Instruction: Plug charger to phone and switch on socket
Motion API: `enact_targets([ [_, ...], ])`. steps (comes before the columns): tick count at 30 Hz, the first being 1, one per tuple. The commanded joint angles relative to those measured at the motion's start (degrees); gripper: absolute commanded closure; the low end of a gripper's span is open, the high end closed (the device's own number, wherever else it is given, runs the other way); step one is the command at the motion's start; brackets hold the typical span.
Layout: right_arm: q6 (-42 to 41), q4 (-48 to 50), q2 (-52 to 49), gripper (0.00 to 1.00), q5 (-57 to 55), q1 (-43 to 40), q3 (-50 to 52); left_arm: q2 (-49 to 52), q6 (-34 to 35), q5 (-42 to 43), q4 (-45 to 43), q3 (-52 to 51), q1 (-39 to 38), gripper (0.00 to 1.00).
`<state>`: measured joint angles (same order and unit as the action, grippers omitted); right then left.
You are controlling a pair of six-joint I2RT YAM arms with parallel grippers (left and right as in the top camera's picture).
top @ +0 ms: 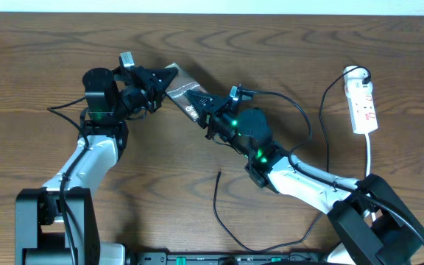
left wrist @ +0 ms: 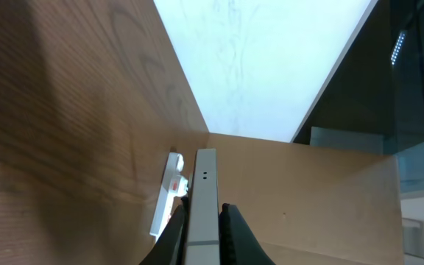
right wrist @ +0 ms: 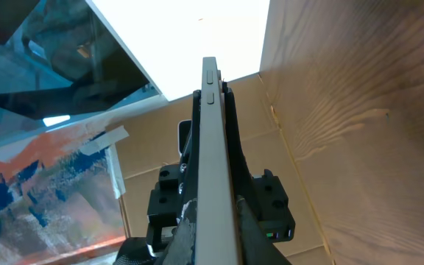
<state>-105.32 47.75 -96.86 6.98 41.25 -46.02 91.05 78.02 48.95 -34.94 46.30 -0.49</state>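
Note:
The phone (top: 182, 90), a bronze-brown slab, is held between both grippers at the back middle of the table. My left gripper (top: 160, 87) is shut on its left end. My right gripper (top: 201, 104) is shut on its right end. The left wrist view has the phone (left wrist: 205, 193) edge-on between my left gripper's (left wrist: 203, 212) fingers. In the right wrist view the phone's edge (right wrist: 213, 147) runs up from my right gripper (right wrist: 216, 221). The charger (top: 218, 200), a thin black cable, lies loose on the table in front, its tip (top: 220, 173) free. The white socket (top: 363, 107) lies at the far right.
The socket (left wrist: 168, 197) also shows in the left wrist view, beyond the phone. Its white cord (top: 372, 154) runs down toward the right arm's base (top: 366, 221). The left arm's base (top: 54, 224) stands at the front left. A black bar (top: 219, 258) lines the front edge.

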Motion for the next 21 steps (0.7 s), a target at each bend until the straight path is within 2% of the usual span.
enact_targets([
  [1,-0.11,0.26,0.42,0.99,-0.02,0.98,-0.9,-0.98,-1.79,-0.59,-0.74,0.02,-0.02,0.93],
  [7,-0.11,0.28,0.42,0.97,-0.31,0.96,-0.9,-0.98,-1.81,-0.57,-0.74,0.02,-0.02,0.93],
  [8,-0.09,0.28,0.42,0.91,-0.46,0.96,-0.9,-0.98,-1.81,-0.57,-0.74,0.02,-0.02,0.93],
  [9,-0.09,0.28,0.42,0.8,-0.55,0.96,-0.9,-0.98,-1.84,-0.57,-0.74,0.02,-0.02,0.92],
  [12,-0.07,0.28,0.42,0.31,-1.25,0.92,-0.9,-0.98,-1.88,-0.57,-0.74,0.02,0.0,0.93],
  [14,-0.07,0.28,0.42,0.1,-1.27,0.7,-0.9,-0.96,-2.32,-0.57,-0.74,0.02,0.26,0.92],
  [16,-0.04,0.31,0.42,0.01,-1.27,0.31,-0.9,-0.98,-2.6,-0.52,-0.72,0.02,0.83,0.93],
  [21,4.22,1.18,0.42,0.01,0.13,-1.01,-0.9,-0.98,-2.97,0.17,-0.72,0.02,4.0,0.93],
])
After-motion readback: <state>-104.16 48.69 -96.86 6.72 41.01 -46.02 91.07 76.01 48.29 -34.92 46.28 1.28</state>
